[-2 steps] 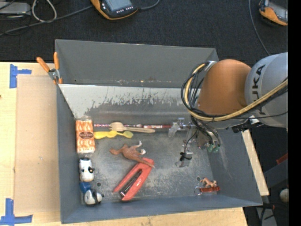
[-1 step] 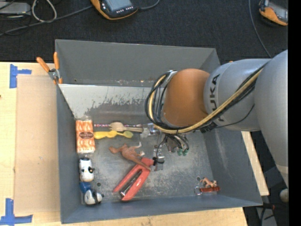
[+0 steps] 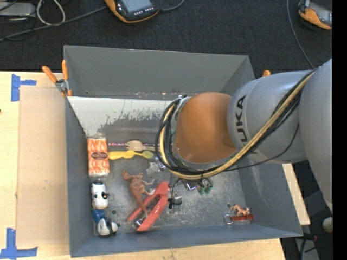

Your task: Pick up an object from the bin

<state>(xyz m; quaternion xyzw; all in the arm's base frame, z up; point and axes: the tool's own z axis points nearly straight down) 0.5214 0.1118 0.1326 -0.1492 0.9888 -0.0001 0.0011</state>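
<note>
My gripper [image 3: 174,195] pokes out from under the arm's orange cover in the middle of the bin, low over the floor. It stands right at the upper end of a pair of red tongs [image 3: 149,209] that lies slanted toward the front left. Just left of the gripper lies a brown toy animal [image 3: 135,184]. At the gripper's right side shows a small green piece [image 3: 205,188]. I see nothing held in the gripper; the cover hides most of it.
An orange snack packet [image 3: 98,156] and a yellow plastic spoon [image 3: 130,155] lie at the left back. A white-and-blue toy figure sits in the front left corner. A small red-and-orange piece [image 3: 238,214] lies at the front right. The arm covers the bin's right half.
</note>
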